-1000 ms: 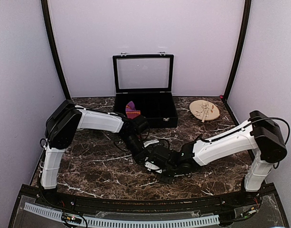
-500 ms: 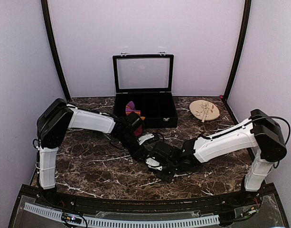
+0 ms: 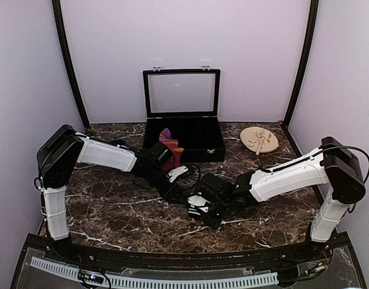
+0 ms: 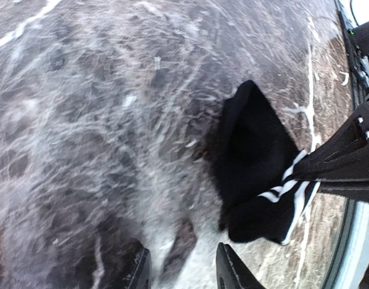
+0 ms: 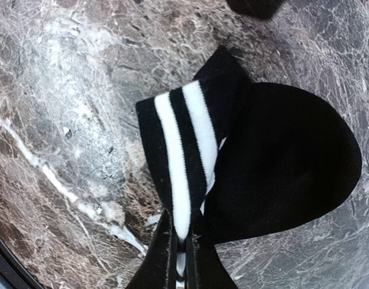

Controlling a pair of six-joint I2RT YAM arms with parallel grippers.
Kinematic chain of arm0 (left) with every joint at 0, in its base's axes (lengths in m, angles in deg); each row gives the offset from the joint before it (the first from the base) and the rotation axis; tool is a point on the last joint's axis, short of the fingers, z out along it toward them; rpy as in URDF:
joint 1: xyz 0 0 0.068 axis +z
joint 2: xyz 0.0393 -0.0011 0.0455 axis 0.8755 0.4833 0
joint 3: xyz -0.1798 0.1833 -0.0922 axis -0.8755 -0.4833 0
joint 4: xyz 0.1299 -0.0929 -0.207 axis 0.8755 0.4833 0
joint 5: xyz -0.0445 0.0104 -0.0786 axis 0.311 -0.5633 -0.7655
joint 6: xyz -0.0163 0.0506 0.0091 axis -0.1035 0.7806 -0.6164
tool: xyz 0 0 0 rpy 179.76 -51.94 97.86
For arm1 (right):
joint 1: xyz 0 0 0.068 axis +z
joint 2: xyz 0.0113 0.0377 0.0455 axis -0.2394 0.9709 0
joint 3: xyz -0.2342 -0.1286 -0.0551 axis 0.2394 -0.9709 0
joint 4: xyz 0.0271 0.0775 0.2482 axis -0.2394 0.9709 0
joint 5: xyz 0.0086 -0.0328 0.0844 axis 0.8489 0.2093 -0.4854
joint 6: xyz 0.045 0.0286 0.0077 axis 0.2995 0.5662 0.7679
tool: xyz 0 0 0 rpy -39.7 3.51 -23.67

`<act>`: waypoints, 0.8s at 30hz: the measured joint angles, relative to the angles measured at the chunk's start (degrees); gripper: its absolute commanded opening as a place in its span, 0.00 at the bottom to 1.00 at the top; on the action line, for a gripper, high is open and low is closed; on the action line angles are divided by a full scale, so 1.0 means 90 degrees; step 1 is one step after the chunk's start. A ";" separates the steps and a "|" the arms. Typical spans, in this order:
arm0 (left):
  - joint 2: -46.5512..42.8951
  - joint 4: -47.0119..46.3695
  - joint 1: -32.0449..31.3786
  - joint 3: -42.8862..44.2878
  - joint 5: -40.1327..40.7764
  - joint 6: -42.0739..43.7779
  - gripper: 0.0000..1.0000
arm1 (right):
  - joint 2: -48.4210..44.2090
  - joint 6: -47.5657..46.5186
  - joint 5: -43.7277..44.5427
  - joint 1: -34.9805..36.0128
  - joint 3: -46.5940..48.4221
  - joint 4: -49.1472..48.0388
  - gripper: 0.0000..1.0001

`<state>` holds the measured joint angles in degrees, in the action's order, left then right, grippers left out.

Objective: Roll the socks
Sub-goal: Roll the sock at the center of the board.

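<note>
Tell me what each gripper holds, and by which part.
The right gripper has its jaws shut on the black sock at its white-striped cuff; the left gripper, jaws apart, holds nothing.

The counter [image 3: 106,211] is dark brown marble veined with white. At its back middle stands a black case [image 3: 199,156] with its glass lid upright. A round, pale wooden dish [image 3: 259,139] lies at the back right. Near the middle a black sock [image 5: 292,162] rests on the stone, its white-striped cuff held in the right gripper.
</note>
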<state>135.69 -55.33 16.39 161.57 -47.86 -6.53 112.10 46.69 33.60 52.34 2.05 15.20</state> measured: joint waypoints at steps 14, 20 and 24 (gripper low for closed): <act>-0.1596 -0.1778 0.0029 -0.1630 0.0714 -0.0267 0.40 | -0.0039 0.0083 -0.1166 -0.0578 -0.0056 -0.0058 0.00; -0.2378 -0.2800 -0.0046 -0.2382 0.0959 -0.0304 0.43 | 0.0019 0.0078 -0.1739 -0.0865 -0.0034 -0.0044 0.00; -0.2475 -0.3070 -0.0430 -0.2470 0.1188 -0.0063 0.44 | 0.0117 0.0061 -0.2084 -0.1005 0.0083 0.0080 0.00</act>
<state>113.42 -82.96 12.52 139.34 -37.17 -7.10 113.15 47.24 14.84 43.29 2.80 15.92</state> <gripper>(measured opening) 0.430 0.036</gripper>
